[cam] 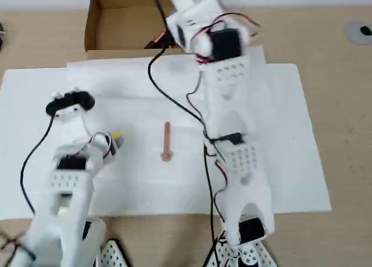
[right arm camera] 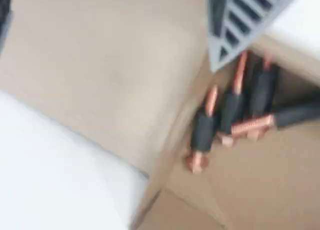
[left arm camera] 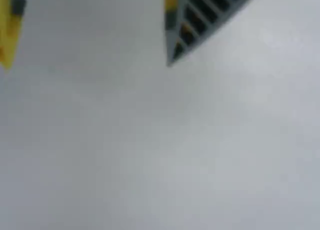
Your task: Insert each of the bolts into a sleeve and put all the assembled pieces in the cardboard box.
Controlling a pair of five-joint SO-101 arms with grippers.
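Progress: four black-sleeved copper bolts (right arm camera: pixel 231 109) lie in the brown cardboard box (cam: pixel 116 28) (right jaws apart above them); one bare copper bolt (cam: pixel 167 142) lies on the white sheet (cam: pixel 279 162), left jaws apart, empty.

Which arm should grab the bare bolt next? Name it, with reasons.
Left. The left claw hangs open over the white sheet near the bolt; the right claw is far off, over the cardboard box with the assembled pieces.
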